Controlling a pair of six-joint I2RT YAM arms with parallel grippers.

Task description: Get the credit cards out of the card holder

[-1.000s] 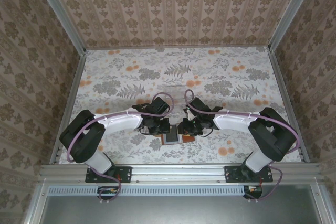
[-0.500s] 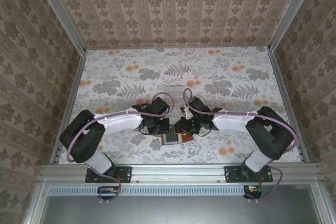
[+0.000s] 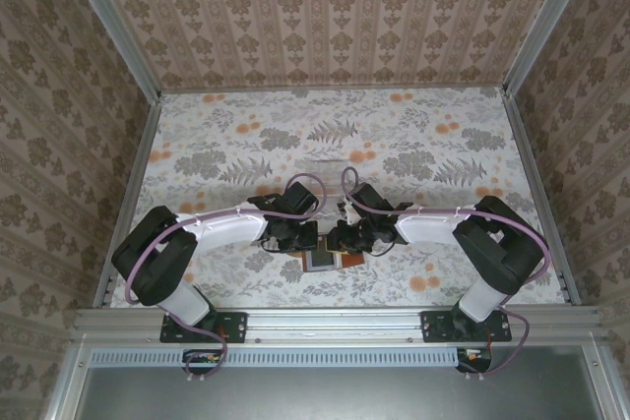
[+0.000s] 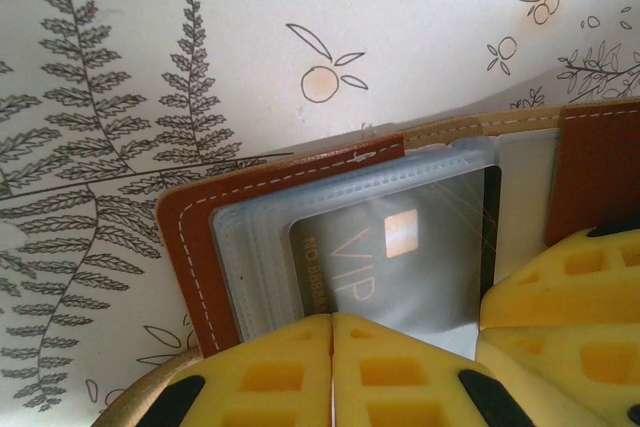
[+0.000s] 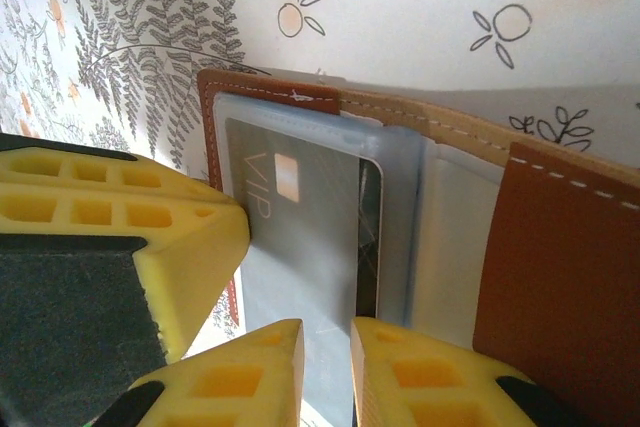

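On the table (image 3: 443,150), at its near middle, the card holder (image 3: 321,261) is laid open, a VIP credit card (image 4: 400,267) seen in its clear sleeve (image 4: 250,247). The left gripper (image 4: 332,325) is pressed shut at the sleeve's edge; the right gripper (image 5: 327,335) is parted narrowly over it.

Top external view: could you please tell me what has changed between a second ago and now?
The right arm swung slightly to the left. Its elbow drew in, and the right gripper edged left over the card holder. Nothing was visibly taken hold of or let go. The left gripper and the holder stayed where they were.
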